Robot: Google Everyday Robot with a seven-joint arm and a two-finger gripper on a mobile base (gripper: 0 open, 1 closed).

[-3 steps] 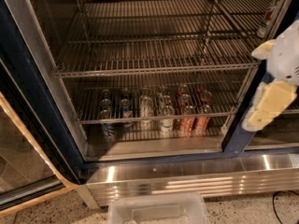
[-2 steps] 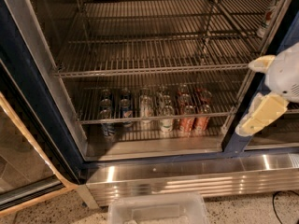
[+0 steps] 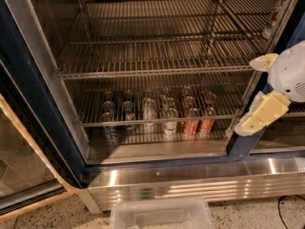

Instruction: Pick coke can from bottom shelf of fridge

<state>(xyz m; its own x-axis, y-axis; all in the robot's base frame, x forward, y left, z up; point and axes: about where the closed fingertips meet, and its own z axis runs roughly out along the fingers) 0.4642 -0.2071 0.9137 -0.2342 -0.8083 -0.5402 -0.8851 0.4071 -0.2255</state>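
Several red coke cans stand in two rows at the right end of a line of cans low in the fridge. They are seen through a grey wire rack, just above the shiny steel bottom shelf. To their left stand a white-and-green can, a pale can and blue cans. My gripper, white with cream fingers, hangs at the right edge, in front of the fridge's blue centre post. It is open, empty, and to the right of the red cans.
Two bare wire racks sit above the cans. The open glass door stands at the left. A steel kick panel runs below the opening, with a clear plastic bin on the floor before it. One can sits top right.
My gripper has moved left and slightly down, closer to the fridge opening. The cans have not moved.
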